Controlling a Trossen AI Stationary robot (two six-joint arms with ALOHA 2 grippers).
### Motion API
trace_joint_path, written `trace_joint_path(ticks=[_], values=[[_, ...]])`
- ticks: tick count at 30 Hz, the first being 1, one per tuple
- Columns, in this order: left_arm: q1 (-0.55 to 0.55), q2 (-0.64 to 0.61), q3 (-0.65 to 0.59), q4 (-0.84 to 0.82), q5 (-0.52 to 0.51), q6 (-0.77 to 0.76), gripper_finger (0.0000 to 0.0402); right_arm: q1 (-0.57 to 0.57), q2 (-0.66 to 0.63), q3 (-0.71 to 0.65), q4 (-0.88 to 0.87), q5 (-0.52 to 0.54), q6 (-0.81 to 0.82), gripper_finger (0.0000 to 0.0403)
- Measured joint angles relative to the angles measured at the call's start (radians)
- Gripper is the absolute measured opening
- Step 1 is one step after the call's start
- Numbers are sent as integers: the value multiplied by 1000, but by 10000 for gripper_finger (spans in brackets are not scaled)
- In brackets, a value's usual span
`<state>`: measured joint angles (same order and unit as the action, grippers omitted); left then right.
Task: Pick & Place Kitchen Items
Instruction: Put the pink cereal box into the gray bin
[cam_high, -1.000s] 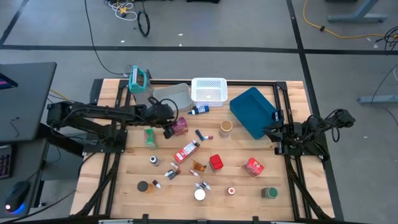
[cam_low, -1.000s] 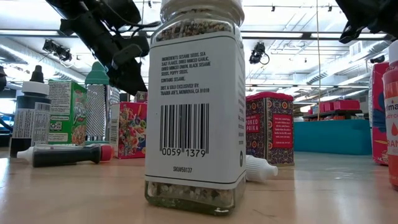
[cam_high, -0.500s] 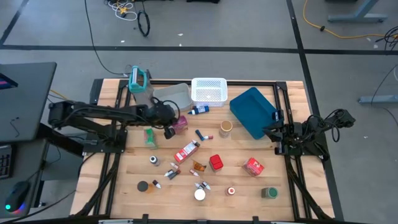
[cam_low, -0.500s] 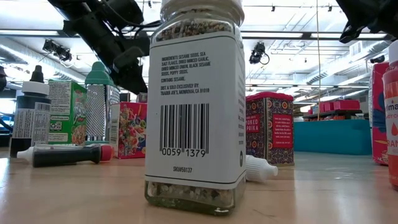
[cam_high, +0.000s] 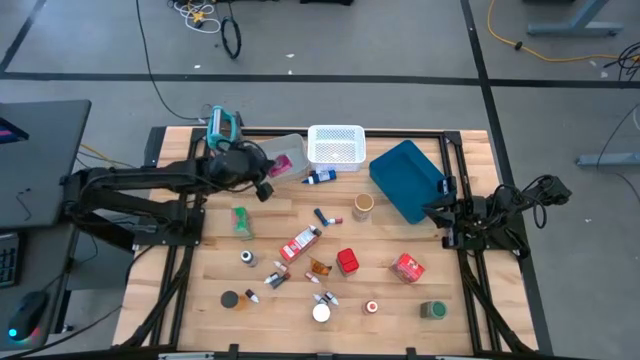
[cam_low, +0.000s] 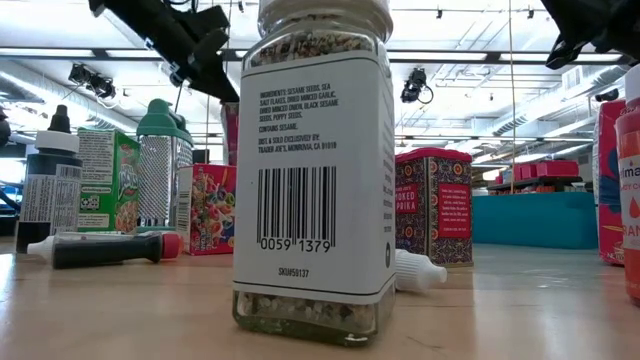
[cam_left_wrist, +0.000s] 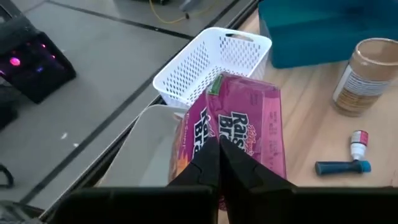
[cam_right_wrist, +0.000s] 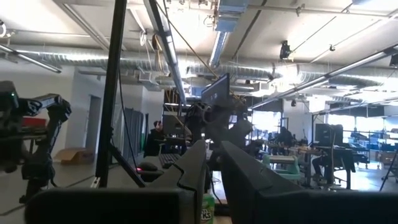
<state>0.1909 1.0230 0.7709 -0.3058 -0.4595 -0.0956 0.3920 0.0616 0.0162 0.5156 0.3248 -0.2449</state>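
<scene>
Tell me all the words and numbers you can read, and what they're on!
"0059 1379" and "SKU#59137": on the seasoning jar, under its barcode.
"TRADER JOE'S, MONROVIA, CA 91016": same jar's label; the ingredient lines above are small, only partly readable.
"Rais" / "Bran": pink carton held by the left gripper.
"SMOKED PAPRIKA": red tin, partly readable.
Other labels: too small or blurred.

on the white back label of the clear glass seasoning jar (cam_low: 312, 170) close to the low camera we read "ingredients: sesame seeds, sea salt flakes, dried minced garlic, dried minced onion, black sesame seeds, poppy seeds", then "contains sesame" and "dist. & sold exclusively by: trader joe's, monrovia, ca 91016". under its barcode we read "0059 1379" and "sku#59137". on the dark red patterned tin (cam_low: 434, 208) behind it we make out "smoked". on the pink cardboard cereal carton (cam_left_wrist: 239, 134) in the left wrist view we read only "rais" and "bran".
</scene>
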Motion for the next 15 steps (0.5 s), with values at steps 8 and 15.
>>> trace_joint_path(ticks=[8,15], values=[[86,34,-85,-6,27,-46,3,0,0,0,0,0,32,59],[186,38,-122,8,113,-49,3,0,0,0,1,0,25,59]])
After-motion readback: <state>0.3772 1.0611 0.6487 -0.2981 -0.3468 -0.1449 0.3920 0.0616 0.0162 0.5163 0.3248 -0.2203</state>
